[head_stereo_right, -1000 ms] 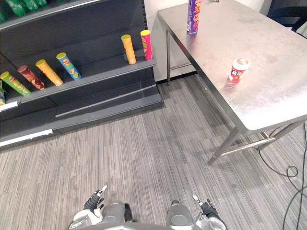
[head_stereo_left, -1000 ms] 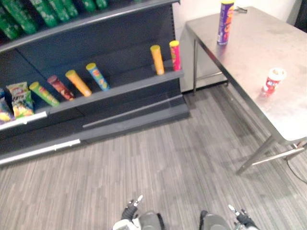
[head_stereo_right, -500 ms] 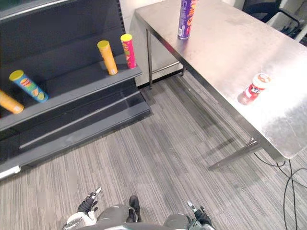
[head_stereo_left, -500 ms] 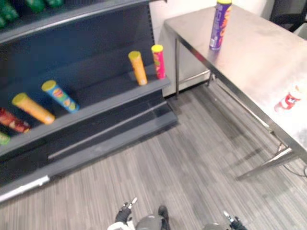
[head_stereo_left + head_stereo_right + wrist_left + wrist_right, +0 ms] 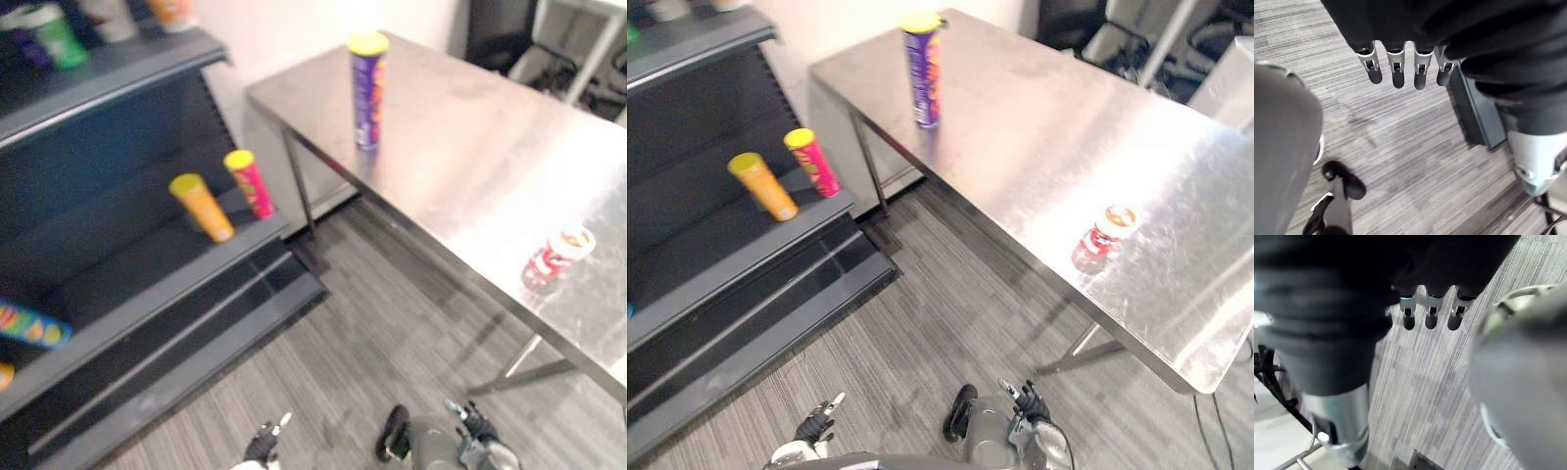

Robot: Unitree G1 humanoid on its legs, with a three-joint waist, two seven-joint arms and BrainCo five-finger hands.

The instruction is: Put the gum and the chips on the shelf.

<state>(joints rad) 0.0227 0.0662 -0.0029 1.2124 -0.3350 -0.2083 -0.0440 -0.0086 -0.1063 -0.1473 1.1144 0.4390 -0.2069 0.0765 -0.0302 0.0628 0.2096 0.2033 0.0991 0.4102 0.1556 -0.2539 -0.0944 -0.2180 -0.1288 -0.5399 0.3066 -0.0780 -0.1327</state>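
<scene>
A tall purple chips can (image 5: 367, 90) stands upright near the far corner of the steel table (image 5: 470, 166). A small red and white gum tub (image 5: 556, 257) stands near the table's front edge, to the right. The dark shelf (image 5: 147, 289) is on the left. My left hand (image 5: 263, 448) hangs low over the floor, and its fingers (image 5: 1396, 68) are straight with nothing in them. My right hand (image 5: 470, 423) hangs low too, below the table's front edge. Its fingers (image 5: 1430, 313) are also straight and hold nothing. Both hands are far from the can and the tub.
An orange can (image 5: 201, 206) and a pink can (image 5: 249, 182) stand on the shelf's lower board, and a blue one (image 5: 29, 325) stands at the far left. Cups stand on the upper board (image 5: 54, 34). Grey carpet (image 5: 372, 333) runs between shelf and table.
The camera has swung to the right, so the table now takes up the middle and the shelf has slid left. Both hands stay low and hold nothing.
</scene>
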